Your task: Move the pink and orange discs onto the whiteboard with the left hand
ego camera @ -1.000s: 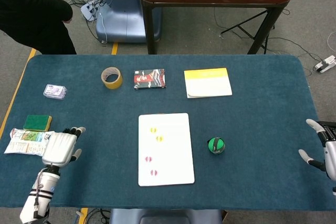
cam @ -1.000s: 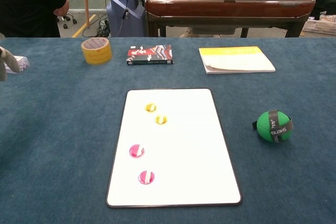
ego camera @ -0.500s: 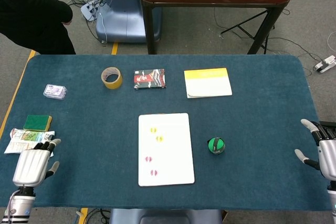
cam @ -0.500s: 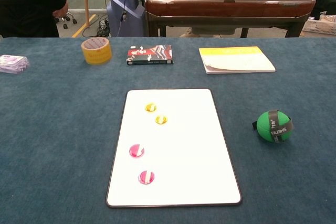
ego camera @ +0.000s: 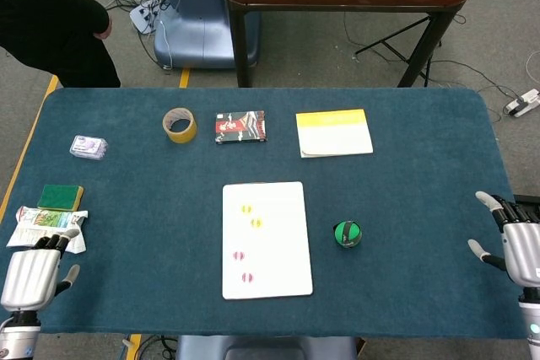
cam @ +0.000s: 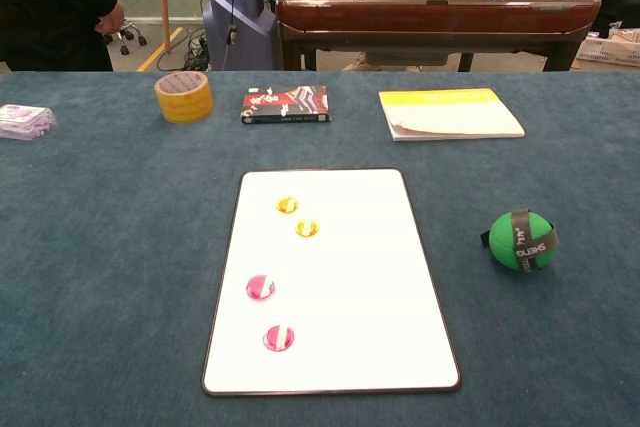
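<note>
The whiteboard (ego camera: 283, 246) (cam: 355, 277) lies flat at the table's middle. On it rest two orange discs (ego camera: 245, 208) (ego camera: 256, 222) (cam: 287, 205) (cam: 307, 228) and, nearer me, two pink discs (ego camera: 239, 255) (ego camera: 246, 276) (cam: 260, 287) (cam: 278, 337). My left hand (ego camera: 32, 276) hovers at the near left corner, far left of the board, its fingers apart and holding nothing. At the near right edge, my right hand (ego camera: 513, 242) is open and empty. Neither hand shows in the chest view.
A tape roll (ego camera: 180, 125), a card pack (ego camera: 240, 126) and a yellow notepad (ego camera: 334, 132) line the far side. A green ball (ego camera: 347, 233) sits right of the board. A tissue pack (ego camera: 89, 147), green sponge (ego camera: 61, 197) and snack packet (ego camera: 44, 227) lie at the left.
My left hand has drawn back from beside the snack packet to the near left corner and left the chest view. My right hand has shifted slightly leftward. The discs have not moved.
</note>
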You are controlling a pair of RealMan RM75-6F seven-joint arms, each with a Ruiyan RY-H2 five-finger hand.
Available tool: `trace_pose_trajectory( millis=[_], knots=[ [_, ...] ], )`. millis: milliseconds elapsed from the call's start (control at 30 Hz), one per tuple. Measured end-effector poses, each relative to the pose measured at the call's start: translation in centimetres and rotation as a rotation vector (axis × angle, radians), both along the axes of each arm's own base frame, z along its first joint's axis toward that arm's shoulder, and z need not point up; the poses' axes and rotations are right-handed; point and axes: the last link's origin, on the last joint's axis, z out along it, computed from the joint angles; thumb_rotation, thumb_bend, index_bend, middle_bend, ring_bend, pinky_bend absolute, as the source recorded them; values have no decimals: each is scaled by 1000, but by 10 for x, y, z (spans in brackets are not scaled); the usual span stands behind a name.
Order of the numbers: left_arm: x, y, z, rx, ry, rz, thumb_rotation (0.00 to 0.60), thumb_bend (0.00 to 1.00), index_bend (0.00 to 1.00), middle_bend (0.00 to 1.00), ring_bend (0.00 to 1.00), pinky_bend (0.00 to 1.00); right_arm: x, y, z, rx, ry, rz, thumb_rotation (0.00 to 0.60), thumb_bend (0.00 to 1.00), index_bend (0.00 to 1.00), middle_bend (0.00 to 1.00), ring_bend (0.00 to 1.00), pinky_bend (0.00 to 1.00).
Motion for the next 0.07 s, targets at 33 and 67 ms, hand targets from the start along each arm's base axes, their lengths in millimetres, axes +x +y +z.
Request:
trace_pose_trajectory(
  millis=[33,67],
  knots=[
    [-2,0,-1,-4,9,2,600,276,351,377,414,708,0,-1,-1,5,2,-1,600,134,203,262,272,397],
    [-3,1,-1,-6,15,2,600,276,352,377,414,708,0,-1,-2,9,5,-2,600,134,203,262,272,397]
  ],
)
